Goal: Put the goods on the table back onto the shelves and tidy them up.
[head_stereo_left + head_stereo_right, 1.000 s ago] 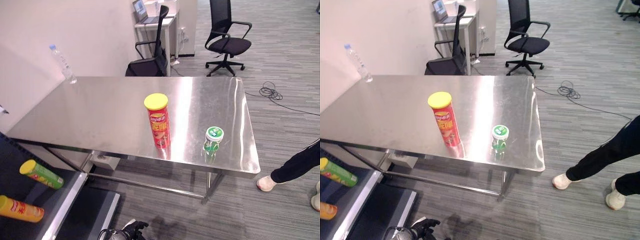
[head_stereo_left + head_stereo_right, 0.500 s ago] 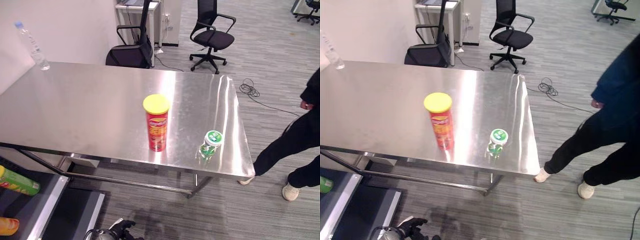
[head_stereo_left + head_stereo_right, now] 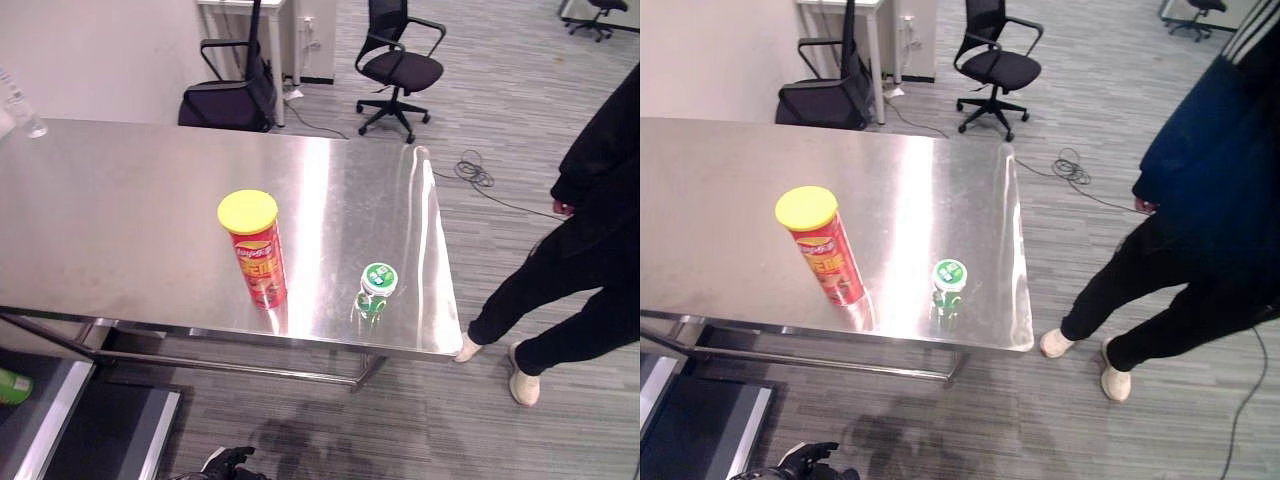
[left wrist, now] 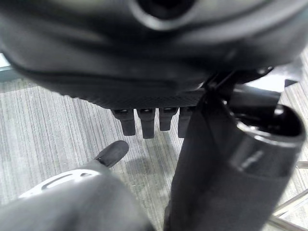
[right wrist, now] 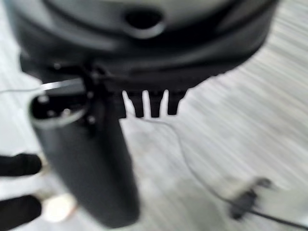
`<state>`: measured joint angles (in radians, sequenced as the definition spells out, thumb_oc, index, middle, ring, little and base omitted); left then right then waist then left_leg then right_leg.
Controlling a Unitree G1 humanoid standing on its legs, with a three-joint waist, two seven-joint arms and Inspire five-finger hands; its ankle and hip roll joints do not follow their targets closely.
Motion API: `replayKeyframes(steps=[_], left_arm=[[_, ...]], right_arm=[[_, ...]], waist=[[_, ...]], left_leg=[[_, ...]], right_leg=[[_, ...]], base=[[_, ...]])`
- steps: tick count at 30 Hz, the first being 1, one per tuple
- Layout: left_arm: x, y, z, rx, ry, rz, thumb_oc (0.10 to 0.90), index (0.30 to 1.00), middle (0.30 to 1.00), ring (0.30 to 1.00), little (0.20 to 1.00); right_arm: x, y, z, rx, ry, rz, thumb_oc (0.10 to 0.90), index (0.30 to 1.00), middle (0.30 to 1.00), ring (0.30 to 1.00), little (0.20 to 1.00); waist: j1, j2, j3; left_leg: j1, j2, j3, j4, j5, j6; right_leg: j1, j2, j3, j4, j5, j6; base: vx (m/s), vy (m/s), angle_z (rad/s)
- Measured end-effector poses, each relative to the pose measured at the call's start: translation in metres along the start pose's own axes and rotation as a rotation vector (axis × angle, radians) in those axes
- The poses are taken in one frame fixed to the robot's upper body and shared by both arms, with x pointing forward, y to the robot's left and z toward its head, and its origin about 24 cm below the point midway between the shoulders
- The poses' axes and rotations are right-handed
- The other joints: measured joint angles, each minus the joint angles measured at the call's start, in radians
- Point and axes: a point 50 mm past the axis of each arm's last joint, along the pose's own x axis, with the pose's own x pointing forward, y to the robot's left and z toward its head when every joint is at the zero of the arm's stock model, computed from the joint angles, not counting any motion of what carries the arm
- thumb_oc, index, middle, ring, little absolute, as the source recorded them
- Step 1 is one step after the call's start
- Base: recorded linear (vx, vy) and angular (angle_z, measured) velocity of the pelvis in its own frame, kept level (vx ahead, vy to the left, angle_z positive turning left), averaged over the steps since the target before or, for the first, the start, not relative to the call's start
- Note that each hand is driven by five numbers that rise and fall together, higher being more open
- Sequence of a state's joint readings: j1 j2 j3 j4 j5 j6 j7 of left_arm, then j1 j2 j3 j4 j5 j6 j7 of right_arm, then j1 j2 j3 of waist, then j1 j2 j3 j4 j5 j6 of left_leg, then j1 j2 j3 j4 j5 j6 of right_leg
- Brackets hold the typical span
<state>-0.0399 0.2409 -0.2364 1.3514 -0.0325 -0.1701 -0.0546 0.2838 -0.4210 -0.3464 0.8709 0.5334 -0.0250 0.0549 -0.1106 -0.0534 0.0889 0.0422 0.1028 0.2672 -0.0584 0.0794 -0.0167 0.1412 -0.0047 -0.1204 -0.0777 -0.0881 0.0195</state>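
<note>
- A red cylindrical snack can with a yellow lid (image 3: 257, 250) stands upright on the stainless-steel table (image 3: 120, 230), near its front edge.
- A small green bottle with a white-and-green cap (image 3: 376, 290) stands beside it, close to the front right corner.
- The left hand (image 4: 144, 120) hangs over grey floor, fingers relaxed, empty.
- The right hand (image 5: 149, 103) likewise holds nothing, fingers straight.
- A person in dark clothing (image 3: 1200, 200) stands just beyond the table's right edge.
</note>
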Motion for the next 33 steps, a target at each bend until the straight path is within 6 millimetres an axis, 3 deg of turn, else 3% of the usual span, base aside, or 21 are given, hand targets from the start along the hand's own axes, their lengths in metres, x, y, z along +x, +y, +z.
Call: replayKeyframes(steps=[1, 2, 4, 7, 13, 20, 21, 25, 27, 33], left_arm=[[-0.002, -0.004, -0.007, -0.016, 0.003, -0.004, 0.8, 0.9, 0.9, 0.9, 0.9], [-0.003, -0.005, -0.01, -0.018, 0.011, -0.003, 0.8, 0.9, 0.9, 0.9, 0.9], [-0.002, -0.003, -0.008, 0.007, 0.009, 0.003, 0.8, 0.9, 0.9, 0.9, 0.9], [0.0, -0.009, -0.001, 0.024, -0.011, -0.017, 0.8, 0.9, 0.9, 0.9, 0.9], [-0.001, -0.008, -0.004, -0.016, -0.002, -0.008, 0.8, 0.9, 0.9, 0.9, 0.9], [-0.002, -0.013, -0.007, -0.02, -0.004, -0.02, 0.8, 0.9, 0.9, 0.9, 0.9], [-0.001, -0.014, -0.004, 0.007, -0.013, -0.029, 0.8, 0.9, 0.9, 0.9, 0.9], [0.0, -0.017, 0.004, 0.057, -0.041, -0.043, 0.8, 0.9, 0.9, 0.9, 0.9], [0.001, -0.016, 0.009, 0.058, -0.056, -0.041, 0.8, 0.9, 0.9, 0.9, 0.9], [0.001, -0.013, 0.013, 0.066, -0.071, -0.033, 0.8, 0.9, 0.9, 0.9, 0.9]], right_arm=[[-0.019, 0.005, 0.046, -0.101, -0.254, 0.081, 0.8, 0.9, 0.9, 0.9, 0.9], [-0.026, 0.007, 0.065, -0.145, -0.366, 0.107, 0.8, 0.9, 0.9, 0.9, 0.9], [-0.039, 0.009, 0.12, -0.299, -0.582, 0.122, 0.8, 0.9, 0.9, 0.9, 0.9], [-0.05, -0.003, 0.154, -0.384, -0.686, 0.072, 0.8, 0.9, 0.9, 0.9, 0.9], [-0.066, 0.004, 0.169, -0.429, -0.781, 0.109, 0.8, 0.9, 0.9, 0.9, 0.9], [-0.117, 0.047, 0.207, -0.612, -1.051, 0.293, 0.8, 0.9, 0.9, 0.9, 0.9], [-0.13, 0.061, 0.223, -0.675, -1.14, 0.322, 0.8, 0.9, 0.9, 0.9, 0.9], [-0.172, 0.092, 0.258, -0.82, -1.393, 0.381, 0.8, 0.9, 0.9, 0.9, 0.9], [-0.19, 0.101, 0.265, -0.83, -1.503, 0.408, 0.8, 0.9, 0.9, 0.9, 0.9], [-0.207, 0.134, 0.271, -0.802, -1.636, 0.545, 0.8, 0.9, 0.9, 0.9, 0.9]], waist=[[-0.036, 0.013, 0.006], [-0.043, 0.019, 0.007], [-0.057, 0.007, 0.007], [-0.072, 0.025, 0.007], [-0.077, 0.028, 0.02], [-0.075, 0.043, 0.021], [-0.074, 0.043, 0.021], [-0.041, 0.051, 0.016], [-0.018, 0.054, 0.014], [0.039, 0.05, 0.014]], left_leg=[[0.014, -0.002, 0.017, -0.002, 0.0, 0.0], [0.018, -0.002, 0.026, 0.003, 0.0, 0.0], [0.024, 0.003, 0.034, 0.014, -0.004, -0.005], [0.029, 0.004, 0.057, -0.023, -0.003, -0.006], [0.03, -0.01, 0.054, -0.03, -0.002, -0.008], [0.045, -0.03, 0.054, -0.03, -0.002, -0.008], [0.043, -0.03, 0.052, -0.03, -0.002, -0.008], [0.034, -0.031, 0.025, -0.03, -0.002, -0.008], [0.03, -0.031, 0.012, -0.03, -0.002, -0.008], [0.016, -0.04, -0.017, -0.03, -0.002, -0.008]], right_leg=[[0.006, -0.004, 0.02, -0.001, 0.005, 0.007], [0.013, -0.006, 0.029, 0.0, 0.006, 0.007], [0.008, -0.009, 0.07, 0.0, 0.008, 0.008], [-0.012, 0.002, 0.073, -0.001, 0.008, 0.008], [-0.01, -0.013, 0.071, -0.01, 0.015, -0.002], [0.005, -0.034, 0.071, -0.013, 0.015, -0.002], [0.003, -0.034, 0.071, -0.013, 0.015, -0.001], [0.009, -0.033, 0.042, -0.013, 0.016, 0.0], [0.011, -0.031, 0.03, -0.013, 0.016, 0.0], [0.02, -0.035, -0.013, -0.013, 0.016, 0.0]], base=[[-0.04, 0.01, -0.5], [-0.05, 0.005, -0.66], [-0.05, -0.002, -0.58], [-0.02, 0.0, -0.05], [-0.01, 0.0, 0.01], [0.0, -0.003, -0.02], [-0.02, -0.015, 0.07], [-0.01, -0.015, 0.19], [0.0, -0.005, 0.28], [-0.02, -0.001, 0.24]])
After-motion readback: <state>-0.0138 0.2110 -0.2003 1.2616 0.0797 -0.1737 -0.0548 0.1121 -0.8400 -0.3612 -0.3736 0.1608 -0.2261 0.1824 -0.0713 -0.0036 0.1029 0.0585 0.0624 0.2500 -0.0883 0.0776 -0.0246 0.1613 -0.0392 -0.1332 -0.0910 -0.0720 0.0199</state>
